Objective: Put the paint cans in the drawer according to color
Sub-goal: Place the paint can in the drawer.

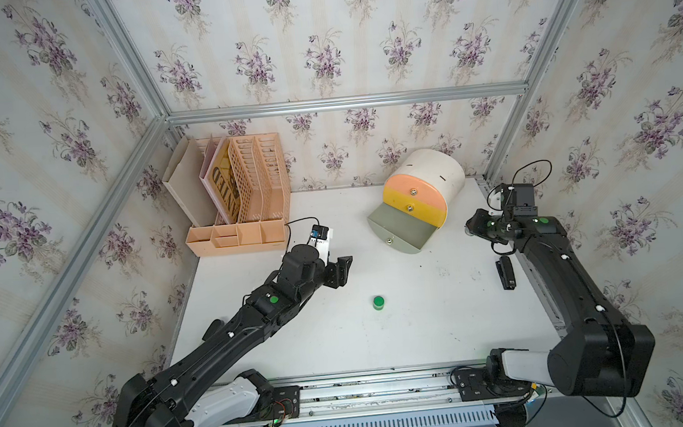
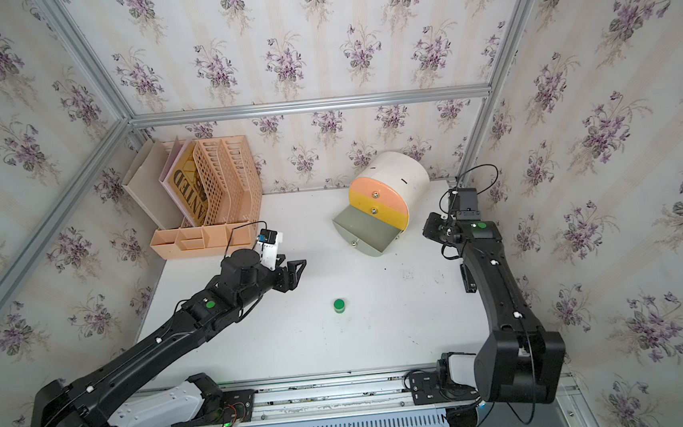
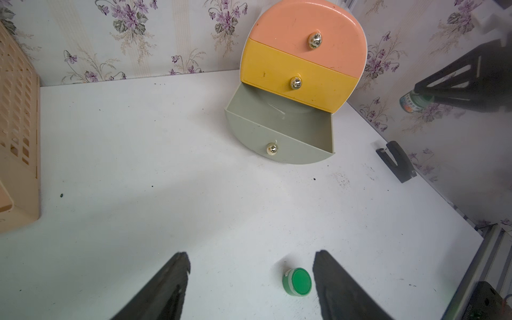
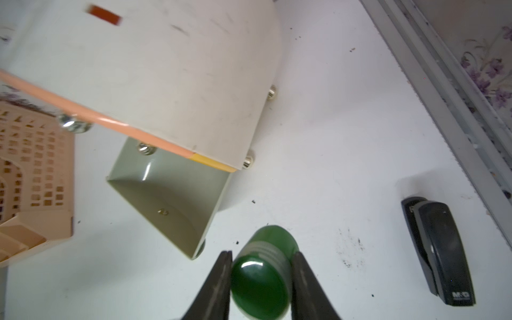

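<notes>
The drawer cabinet has its peach and yellow fronts shut. Its grey-green drawer is pulled out, and the part that shows holds nothing. A green paint can stands on the table in front of the cabinet, well apart from it. The left gripper hangs wide open and empty above that can. Beside the cabinet, the right gripper is clamped on a second green-lidded can, clear only in the wrist views. A stapler lies near.

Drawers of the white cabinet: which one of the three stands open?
The grey-green bottom drawer is pulled out; the peach drawer and the yellow drawer above it are shut flush.
</notes>
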Tool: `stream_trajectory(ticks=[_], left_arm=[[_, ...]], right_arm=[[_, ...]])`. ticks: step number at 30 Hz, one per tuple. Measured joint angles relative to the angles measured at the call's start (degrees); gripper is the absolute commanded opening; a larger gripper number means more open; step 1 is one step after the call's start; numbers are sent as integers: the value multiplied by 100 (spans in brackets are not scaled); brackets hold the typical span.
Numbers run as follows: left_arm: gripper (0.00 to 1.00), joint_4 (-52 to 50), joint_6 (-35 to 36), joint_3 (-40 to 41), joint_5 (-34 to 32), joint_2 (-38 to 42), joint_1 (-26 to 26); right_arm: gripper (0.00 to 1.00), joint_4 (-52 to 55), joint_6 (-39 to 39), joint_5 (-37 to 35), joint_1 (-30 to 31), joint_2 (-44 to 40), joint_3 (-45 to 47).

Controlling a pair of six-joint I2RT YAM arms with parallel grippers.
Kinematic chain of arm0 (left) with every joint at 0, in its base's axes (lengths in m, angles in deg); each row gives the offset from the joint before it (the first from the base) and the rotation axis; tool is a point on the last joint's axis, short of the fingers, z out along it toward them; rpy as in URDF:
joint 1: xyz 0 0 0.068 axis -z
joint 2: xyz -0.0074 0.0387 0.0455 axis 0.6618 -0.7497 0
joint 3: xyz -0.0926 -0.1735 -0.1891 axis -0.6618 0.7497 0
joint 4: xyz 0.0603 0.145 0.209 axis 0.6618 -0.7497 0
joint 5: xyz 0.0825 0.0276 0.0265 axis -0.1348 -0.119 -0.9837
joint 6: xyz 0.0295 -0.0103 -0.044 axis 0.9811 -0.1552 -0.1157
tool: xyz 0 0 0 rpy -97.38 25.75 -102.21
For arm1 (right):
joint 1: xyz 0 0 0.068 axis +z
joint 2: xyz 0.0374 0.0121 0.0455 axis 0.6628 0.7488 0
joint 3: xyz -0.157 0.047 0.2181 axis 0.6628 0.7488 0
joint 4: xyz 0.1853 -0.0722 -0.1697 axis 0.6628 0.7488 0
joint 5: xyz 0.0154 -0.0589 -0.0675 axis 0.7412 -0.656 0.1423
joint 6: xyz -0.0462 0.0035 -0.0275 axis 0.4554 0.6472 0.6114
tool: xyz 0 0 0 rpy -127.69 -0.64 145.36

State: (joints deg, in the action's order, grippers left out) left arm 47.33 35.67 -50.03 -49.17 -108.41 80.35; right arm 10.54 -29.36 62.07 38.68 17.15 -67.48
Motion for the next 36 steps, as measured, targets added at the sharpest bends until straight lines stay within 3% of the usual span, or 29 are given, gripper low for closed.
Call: stream_trajectory(ticks=[6,15,25,36], left_arm=[[76,-63,2,0,-15,17,0],[76,-308,48,-9,-42,111,0],[76,-402,70,-2,-63,199,-26],[76,-411,70,59,-63,240,-26]], right_arm=[[24,-20,-140,262,793,-127,-42],[25,-533,-573,-4,2092,330,-151],[25,-1169,-1038,-785,2361,835,33],[26,-1784,-1318,-1088,2396,1458,168]])
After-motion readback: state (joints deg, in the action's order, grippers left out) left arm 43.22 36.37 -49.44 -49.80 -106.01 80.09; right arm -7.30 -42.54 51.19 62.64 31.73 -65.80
